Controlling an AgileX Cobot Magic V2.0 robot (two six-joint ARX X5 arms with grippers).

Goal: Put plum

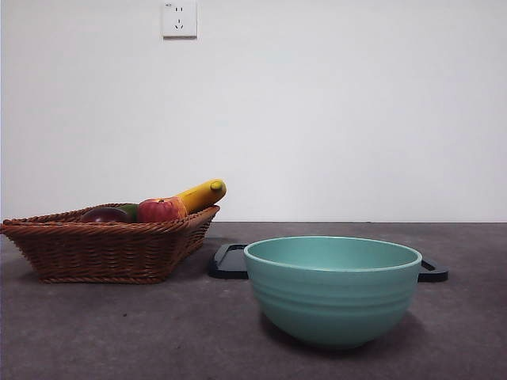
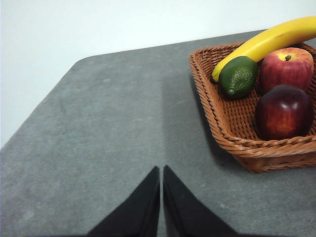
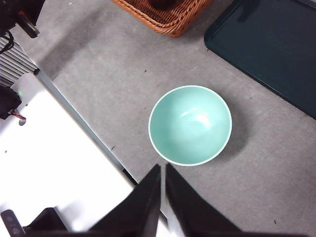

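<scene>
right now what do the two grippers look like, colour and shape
Only the fingers show, in the wrist views. The left gripper has two plain matte black fingers, wide at the base and tapering to thin tips, with flat inner faces and a narrow slit between them. The right gripper looks the same: black, wedge-shaped, no markings. No cables or labels show on either.

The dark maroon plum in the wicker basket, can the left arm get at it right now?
Probably yes. The glossy dark maroon plum lies uncovered in the brown wicker basket, near the corner facing the left gripper. The red apple sits close beside it, and the jaws, now closed, must open first.
</scene>
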